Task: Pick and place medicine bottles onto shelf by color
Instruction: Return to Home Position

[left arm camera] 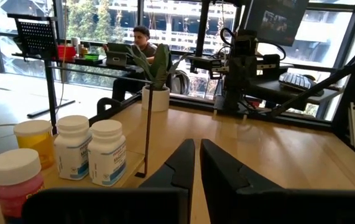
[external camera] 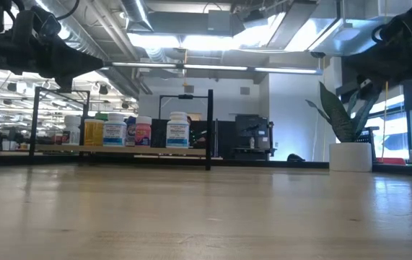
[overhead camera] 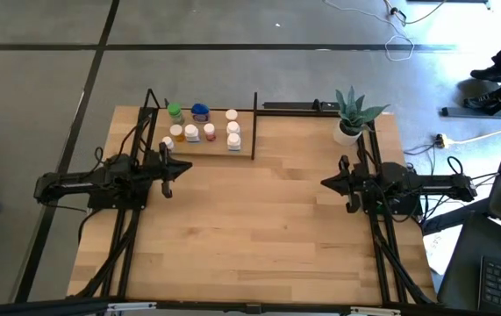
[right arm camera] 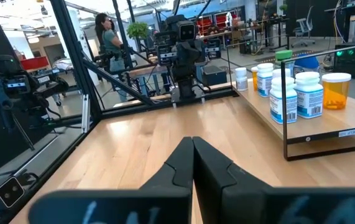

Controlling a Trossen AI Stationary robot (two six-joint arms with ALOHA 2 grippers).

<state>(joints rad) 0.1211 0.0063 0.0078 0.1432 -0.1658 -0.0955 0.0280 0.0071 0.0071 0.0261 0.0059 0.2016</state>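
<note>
Left gripper [overhead camera: 180, 168]: I am holding it over the table's left side, just in front of the shelf [overhead camera: 215, 152], fingers almost together. Bottles [overhead camera: 191, 132] are standing grouped on the shelf. Right gripper [overhead camera: 329, 183]: I am hovering it near the plant [overhead camera: 352, 112], fingers pressed together.

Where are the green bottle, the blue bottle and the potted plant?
green bottle [overhead camera: 175, 112]: high view, on its green top.
blue bottle [overhead camera: 200, 111]: high view, on its blue top.
potted plant [overhead camera: 353, 109]: high view, on its leaves.
</note>
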